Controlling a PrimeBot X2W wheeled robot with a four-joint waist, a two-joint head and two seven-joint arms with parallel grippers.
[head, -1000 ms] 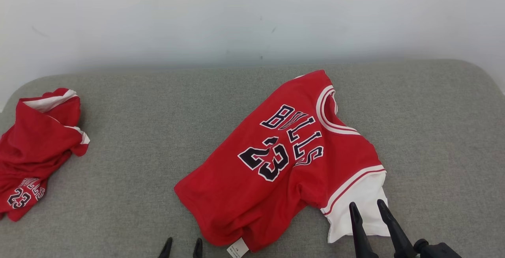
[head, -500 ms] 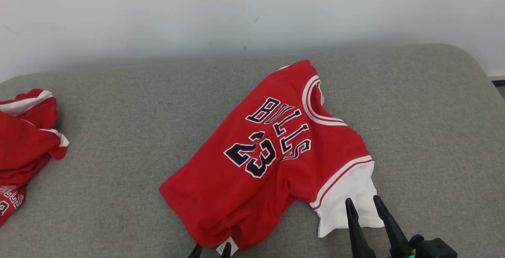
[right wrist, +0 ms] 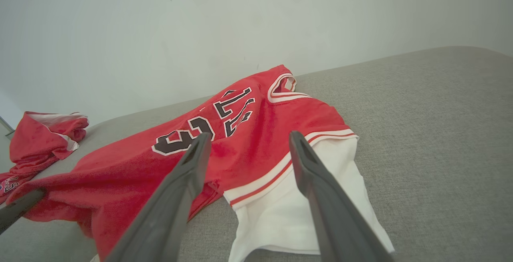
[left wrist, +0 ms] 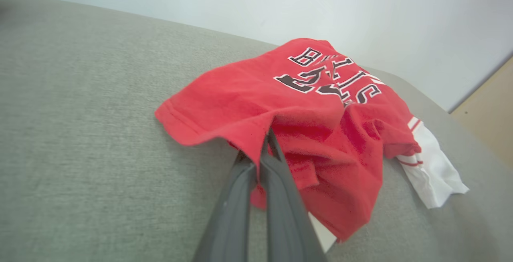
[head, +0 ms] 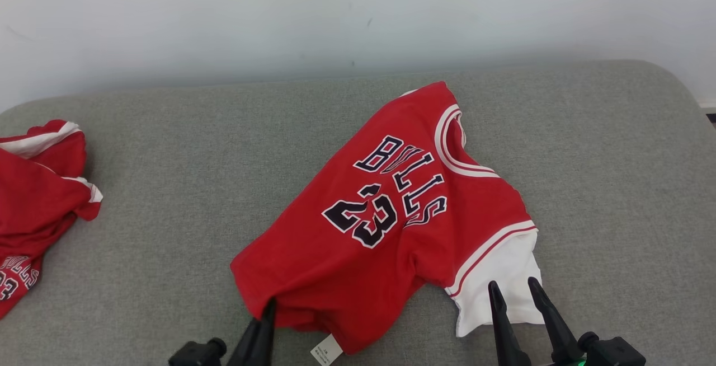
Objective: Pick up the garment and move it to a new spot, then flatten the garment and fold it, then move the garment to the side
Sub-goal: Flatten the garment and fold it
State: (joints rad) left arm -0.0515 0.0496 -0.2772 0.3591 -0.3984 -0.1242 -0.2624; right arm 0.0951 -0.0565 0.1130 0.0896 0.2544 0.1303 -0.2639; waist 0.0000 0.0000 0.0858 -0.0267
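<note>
**Left hand** point(head: 269, 305) point(left wrist: 267, 138): two dark fingers pressed together, pinching a raised fold of red cloth at the near hem of the garment.

**Right hand** point(head: 512, 285) point(right wrist: 249, 136): fingers spread, nothing between them; tips poised over the white sleeve, contact cannot be told.

**Garment** point(head: 335, 265) point(left wrist: 240, 97) point(right wrist: 120, 170): red short-sleeved jersey, lying front up and askew near the middle of the grey cushion, neck toward the wall, hem toward the robot. The body is creased and the near hem bunched.
- Lettering point(head: 403, 173): "BULLS", dark capitals with white outline, partly buckled by a crease.
- Number point(head: 363, 220): "23", in the same style, beside the lettering.
- Neck trim point(head: 447, 142): white and red bands.
- White sleeve point(head: 503, 265) point(left wrist: 433, 174) point(right wrist: 260, 218): red and white striping where it meets the body.
- Tag point(head: 326, 350): small white label at the hem, its print too small to read.

**Grey cushion** point(head: 168, 187): woven fabric with rounded far corners, carrying both items.

**Second garment** point(head: 39, 203) point(right wrist: 44, 142): crumpled red jersey with white trim at the far left edge, well apart from the first; a partial "23" and lettering show at its lower end.

**Wall** point(head: 335, 13): pale, with faint marks.
</note>
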